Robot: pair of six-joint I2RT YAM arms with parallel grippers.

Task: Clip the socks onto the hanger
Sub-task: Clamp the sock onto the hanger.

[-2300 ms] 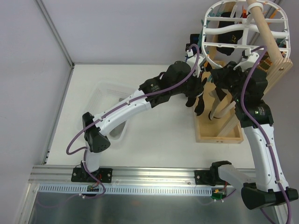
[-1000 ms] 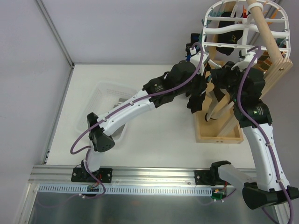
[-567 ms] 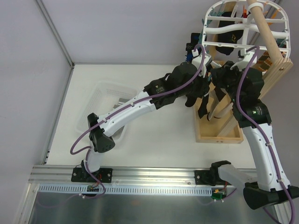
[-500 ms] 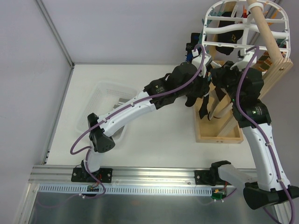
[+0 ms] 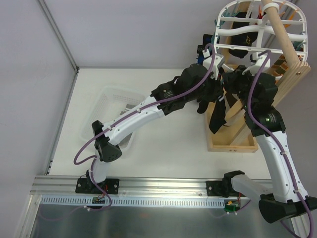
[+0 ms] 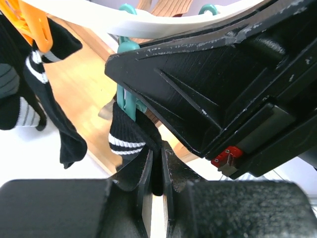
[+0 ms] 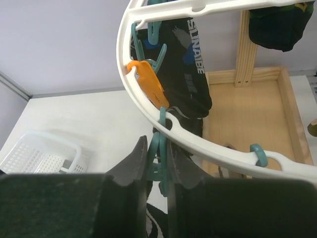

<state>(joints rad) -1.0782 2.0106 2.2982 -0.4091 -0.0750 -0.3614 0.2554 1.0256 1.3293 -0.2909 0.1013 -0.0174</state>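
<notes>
Counter [image 5: 168,158], near edge: two white-and-black arms bolted side by side, both stretched toward the far right corner. One translucent white mesh basket [image 5: 101,106] sits on the counter beneath the left arm.

Left claw [image 6: 156,173]: clamped on one black sock with white stripes [image 6: 124,141]. The fabric is pinched between the two fingers, and the striped end lies against one teal plastic peg [image 7: 157,148]. Cannot tell whether the peg bites the sock. From above, this sock hangs between the two claws, over one shallow wooden tray [image 5: 233,145].

Right claw [image 7: 157,158]: closed on that teal plastic peg, squeezing it where it hangs from the rim of the white plastic oval hanger frame [image 7: 123,49].

One orange plastic peg [image 7: 148,84] sits next along the rim. Behind it two socks are already clipped up: one black sock with pale lettering [image 7: 190,74] and one dark sock [image 7: 280,25] at the far side. The left wrist view shows one more orange-pegged striped black sock [image 6: 54,109].

Farthest back, one round wooden pole [image 5: 280,32] carries the frame above the tray.
</notes>
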